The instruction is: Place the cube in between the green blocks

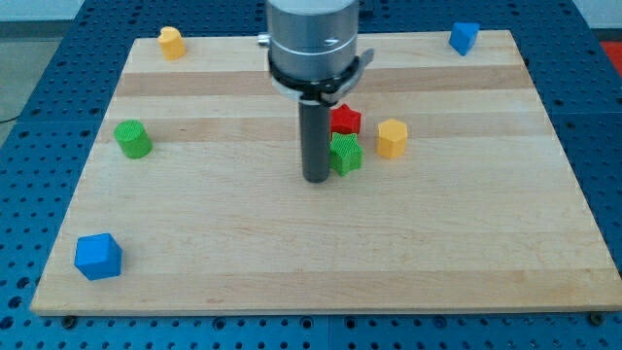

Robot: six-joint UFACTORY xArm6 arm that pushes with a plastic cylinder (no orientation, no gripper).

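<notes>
My tip (316, 179) rests on the wooden board (292, 253) near its middle, touching or almost touching the left side of a green block (346, 155). A red block (345, 120) sits just above that green block, partly behind the rod. A yellow hexagonal block (392, 138) lies to their right. A second green block, a cylinder (133, 139), stands far off at the view's left. A blue cube (98, 257) lies at the bottom left corner, far from my tip.
A yellow block (172, 43) sits at the top left corner and a blue block (464, 38) at the top right corner. The board lies on a blue perforated table (29, 107).
</notes>
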